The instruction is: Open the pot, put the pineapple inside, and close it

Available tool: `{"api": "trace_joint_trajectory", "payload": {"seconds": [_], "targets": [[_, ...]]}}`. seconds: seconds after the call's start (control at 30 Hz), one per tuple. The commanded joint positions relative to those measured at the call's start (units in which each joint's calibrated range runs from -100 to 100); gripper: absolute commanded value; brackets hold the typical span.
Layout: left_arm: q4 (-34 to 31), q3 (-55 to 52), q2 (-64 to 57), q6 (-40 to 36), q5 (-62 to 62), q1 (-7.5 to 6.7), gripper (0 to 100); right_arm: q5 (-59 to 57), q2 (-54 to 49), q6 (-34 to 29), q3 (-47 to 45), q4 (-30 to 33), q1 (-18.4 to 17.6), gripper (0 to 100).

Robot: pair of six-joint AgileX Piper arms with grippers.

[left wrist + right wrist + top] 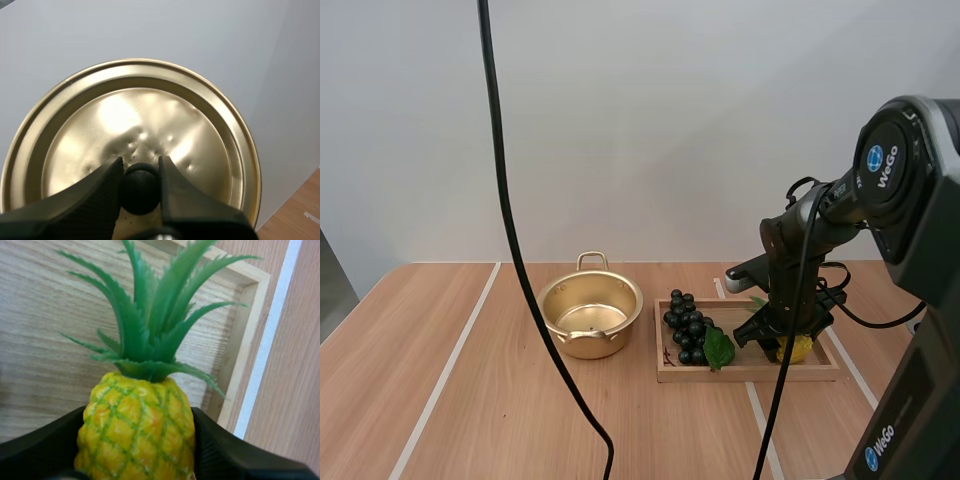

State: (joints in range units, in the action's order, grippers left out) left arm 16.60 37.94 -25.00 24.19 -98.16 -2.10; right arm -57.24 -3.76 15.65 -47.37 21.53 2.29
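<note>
**Pineapple (135, 425) in grip**

The pineapple is at the wooden tray's (750, 372) right end, and the right gripper (782, 340) is closed around its body. It seems light and stiff; its leaves (150, 305) give a poor hold. Grapes (688, 328) at the tray's left end lie toward the open pot (590, 345). The left gripper (141, 182) pinches the lid's (150, 120) knob (141, 195).

Between the right gripper's (137, 427) black fingers (235, 455) you have a yellow-orange pineapple (135, 435), crossed by a green diamond lattice; its crown (150, 315) is plain green. Beyond that gripper the tray (245, 335) is pale wood grain, the table (300, 365) a warmer brown with a white stripe (265, 350). Between the left gripper's (140, 170) black ribbed fingers (95, 195): black knob (140, 192), brass-gold lid (200, 130), dappled with bright glints.
</note>
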Motion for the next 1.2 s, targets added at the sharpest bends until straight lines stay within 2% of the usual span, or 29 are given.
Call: {"api": "trace_joint_trajectory", "payload": {"seconds": [0.0, 0.23, 0.47, 0.67, 0.97, 1.03, 1.17], "targets": [[0.28, 0.48, -0.41, 0.02, 3.22, -0.18, 0, -0.21, -0.06, -0.04, -0.48, -0.34, 0.1, 0], [0.28, 2.25, -0.41, 0.02, 7.64, -0.18, 0, 1.57, -1.7, -0.04, 1.08, -0.34, 0.1, 0], [0.28, 2.25, -1.5, 0.02, 12.97, -0.18, 0, -5.68, -8.57, 0.93, 12.43, -1.64, 0.1, 0], [0.28, 3.31, -2.02, -0.33, 18.21, -0.18, 0, -11.69, -15.12, 8.51, 24.9, -11.67, 0.1, 0], [0.28, 10.39, -2.02, -1.64, 21.44, -0.18, 0, -20.75, -18.62, 23.2, 40.45, -35.88, -0.31, 0], [0.28, 11.83, -1.79, -1.64, 21.44, -0.18, 0, -21.46, -18.51, 24.33, 41.82, -37.59, -1.68, 0], [0.28, 14.09, -1.76, -1.64, 21.26, -0.18, 0, -21.93, -17.47, 26.15, 41.87, -37.32, -7.05, 0]]}}
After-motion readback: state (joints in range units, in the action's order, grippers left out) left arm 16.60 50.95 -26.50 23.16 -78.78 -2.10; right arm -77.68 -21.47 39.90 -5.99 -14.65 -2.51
